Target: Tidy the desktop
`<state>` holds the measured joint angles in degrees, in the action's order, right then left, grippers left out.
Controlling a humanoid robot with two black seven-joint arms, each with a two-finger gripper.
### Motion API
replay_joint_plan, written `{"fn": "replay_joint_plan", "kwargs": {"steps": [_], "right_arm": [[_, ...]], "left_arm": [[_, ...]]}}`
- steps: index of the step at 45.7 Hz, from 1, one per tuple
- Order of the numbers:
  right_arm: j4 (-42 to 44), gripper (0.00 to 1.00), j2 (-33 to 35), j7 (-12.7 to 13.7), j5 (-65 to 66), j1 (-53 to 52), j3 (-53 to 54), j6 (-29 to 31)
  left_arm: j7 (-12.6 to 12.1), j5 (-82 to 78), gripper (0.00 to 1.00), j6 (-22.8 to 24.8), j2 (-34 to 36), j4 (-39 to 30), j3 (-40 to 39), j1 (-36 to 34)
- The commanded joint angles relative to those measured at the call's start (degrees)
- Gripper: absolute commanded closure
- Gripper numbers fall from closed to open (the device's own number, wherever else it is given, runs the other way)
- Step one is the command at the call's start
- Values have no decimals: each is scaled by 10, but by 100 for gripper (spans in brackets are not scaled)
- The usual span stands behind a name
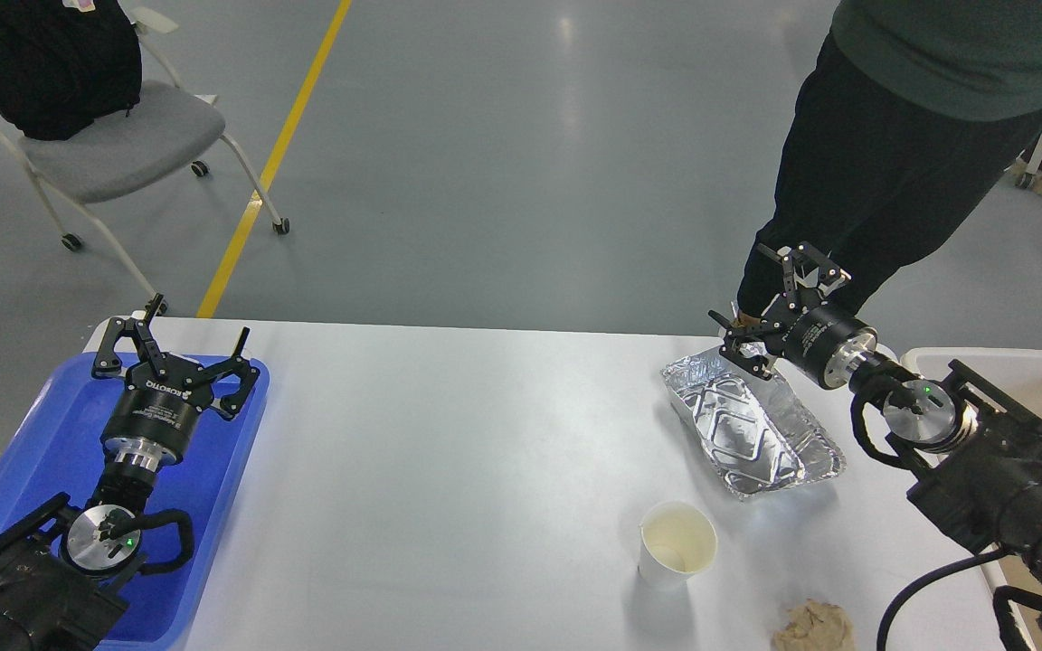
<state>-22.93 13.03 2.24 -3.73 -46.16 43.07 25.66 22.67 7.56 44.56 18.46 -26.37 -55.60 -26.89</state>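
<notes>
The desktop (449,470) was a smooth white slab with rounded far corners, filling the near half of the view and bare across its wide middle. At its left edge sat a blue tray (222,506); at the right edge, a beige bin (1018,366). A foil tray (756,434) lay toward the far right, a white paper cup (677,542) stood upright nearer, and a crumpled brown wad (812,627) rested at the near edge — all well apart from the left side.

The left gripper (175,342) hung over the blue tray, fingers spread wide and holding nothing. The right gripper (770,303) reached toward the far edge just above the foil tray's far corner, its fingers parted; something small and brownish showed by them, though whether it was gripped could not be told. A person in dark trousers (865,172) stood beyond the far right edge.
</notes>
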Motion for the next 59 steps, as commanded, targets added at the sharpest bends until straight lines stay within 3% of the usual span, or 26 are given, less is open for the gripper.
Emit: {"fn": "replay_joint_plan", "kwargs": {"steps": [1,23,35,51,59], "right_arm": [[0,0,1,0,1,0,0,0],[-34,0,16,6,15,-1,-4,-5],[-109,0,91,7,28,-16,-90,-27],[-247,0,235,17,65,-125,-314,-29],[-304,0,281,13,66,-274,-544,-27]], "left_arm": [[0,0,1,0,0,0,2,0],[-1,-1,1,0,1,0,3,-1],[-1,-1,1,0,1,0,3,0],[-1,0,1,0,2,0,2,0],[-1,0,1,0,2,0,2,0]]}}
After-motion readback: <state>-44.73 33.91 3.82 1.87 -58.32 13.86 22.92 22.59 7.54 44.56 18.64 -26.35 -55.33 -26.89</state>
